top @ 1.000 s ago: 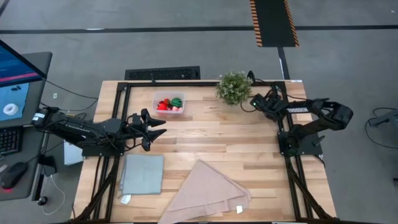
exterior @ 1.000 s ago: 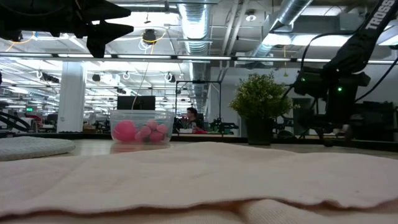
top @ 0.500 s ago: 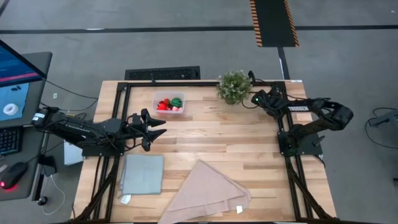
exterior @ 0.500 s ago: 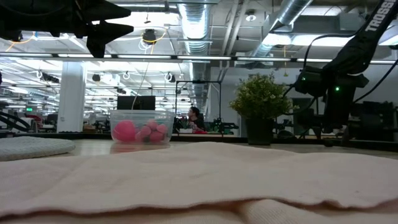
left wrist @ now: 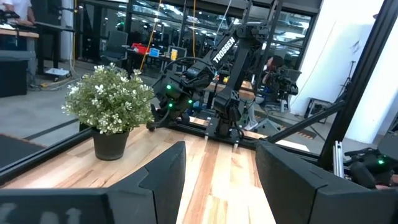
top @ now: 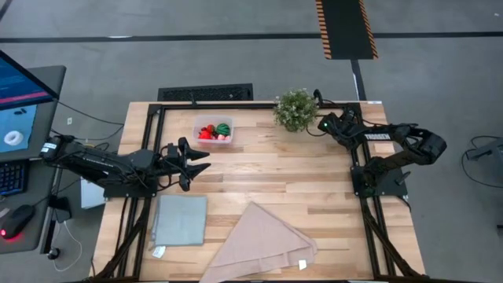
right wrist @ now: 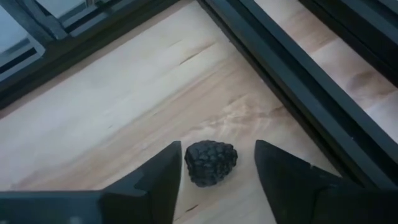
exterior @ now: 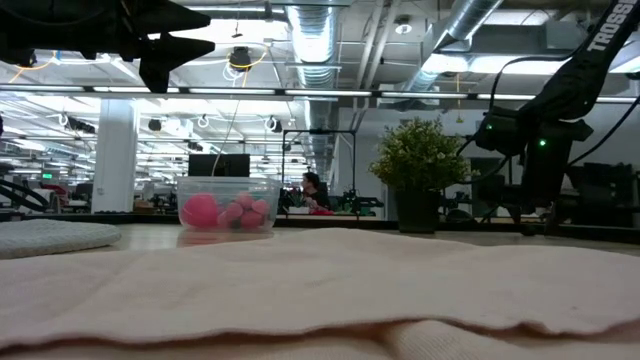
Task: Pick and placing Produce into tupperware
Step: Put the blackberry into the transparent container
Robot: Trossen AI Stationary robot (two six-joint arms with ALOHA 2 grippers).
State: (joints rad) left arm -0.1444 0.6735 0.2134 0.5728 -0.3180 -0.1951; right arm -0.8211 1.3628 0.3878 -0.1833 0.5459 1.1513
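A wooden table (top: pixel 299 177) is seen from above, with a dark robot arm at each side. At about 11 o'clock on the table sits the tupperware (top: pixel 214 130), a small clear container already holding a cluster of Produce (exterior: pixel 228 211): mostly red and pink pieces plus one round green one. They overlap too much to count exactly.

One piece is not yet in the container. A dark, bumpy berry (right wrist: pixel 210 163) lies on the bare wood in the table's far right corner, around 1 o'clock, just beside the black frame rail. The right gripper (right wrist: pixel 214 163) hangs over it with its two fingers spread wide, one on either side of the berry and touching nothing. The berry looks tiny, light and rigid, probably hard plastic or firm foam. Its knobbly skin should give the pads good purchase, though its rounded shape could let it roll or squirt out. Closing gently across its widest middle seems the safest hold.

The left gripper (top: pixel 191 163) waits at 9 o'clock, raised above the table, fingers apart and empty.

Counted: two arms, one container, one loose berry, one potted plant (top: pixel 295 109) at 12 o'clock, one grey-blue cloth (top: pixel 179 220) at 7 o'clock, and one folded tan cloth (top: pixel 263 245) at 6 o'clock.
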